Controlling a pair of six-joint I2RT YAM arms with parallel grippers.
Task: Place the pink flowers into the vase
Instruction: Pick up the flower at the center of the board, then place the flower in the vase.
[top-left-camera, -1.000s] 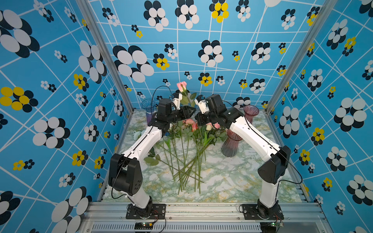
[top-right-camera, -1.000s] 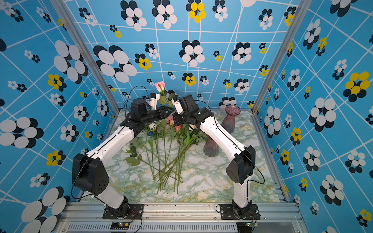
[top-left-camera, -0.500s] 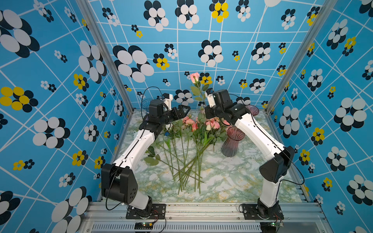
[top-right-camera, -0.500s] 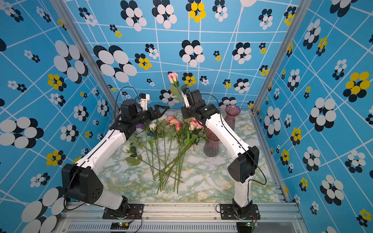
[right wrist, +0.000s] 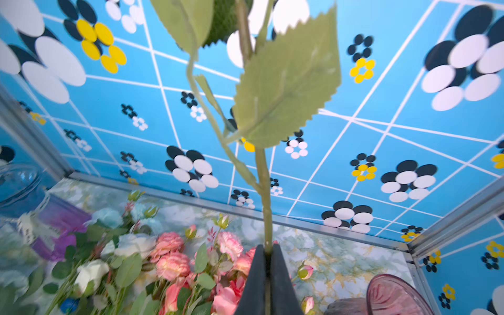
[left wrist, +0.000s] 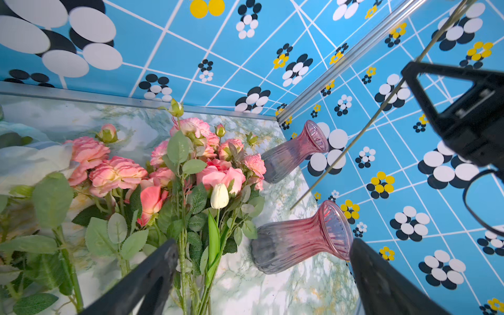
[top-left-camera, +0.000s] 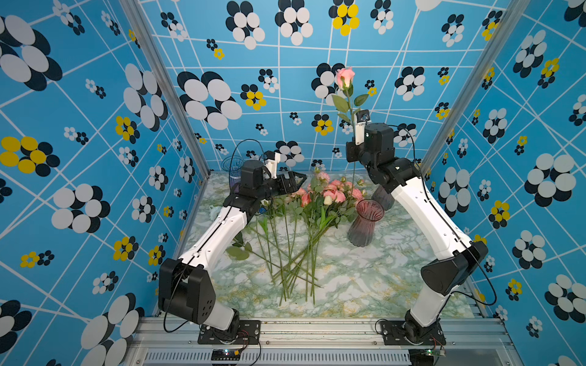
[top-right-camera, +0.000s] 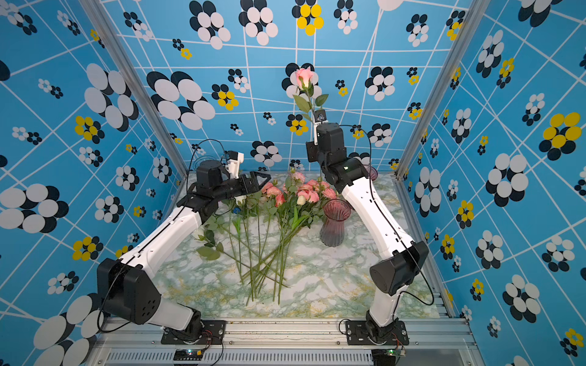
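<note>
A heap of pink flowers (top-left-camera: 329, 193) (top-right-camera: 301, 191) (left wrist: 117, 174) (right wrist: 171, 261) lies on the marbled table, stems pointing to the front. My right gripper (top-left-camera: 352, 152) (top-right-camera: 312, 152) (right wrist: 268, 249) is raised high and shut on the stem (right wrist: 266, 191) of one pink rose (top-left-camera: 345, 77) (top-right-camera: 303, 77), which stands upright. Its lower stem hangs over the heap, just left of the vase mouth. The ribbed pink-grey vase (top-left-camera: 364, 221) (top-right-camera: 335, 223) (left wrist: 300, 240) (right wrist: 392, 297) stands right of the heap. My left gripper (top-left-camera: 298, 182) (top-right-camera: 263, 181) (left wrist: 263, 242) hovers open and holds nothing, left of the blooms.
A second pink vase (top-left-camera: 382, 198) (left wrist: 294, 152) stands behind my right arm. A blue-purple glass vase (top-left-camera: 231, 168) (right wrist: 54, 218) sits at the back left corner. White flowers (right wrist: 90, 272) and a small blue flower (top-left-camera: 262, 209) lie among the stems. Patterned walls close in on three sides.
My right gripper has risen with the pink rose, lifting it upright well above the heap. My left gripper opened fully and stayed nearly in place.
</note>
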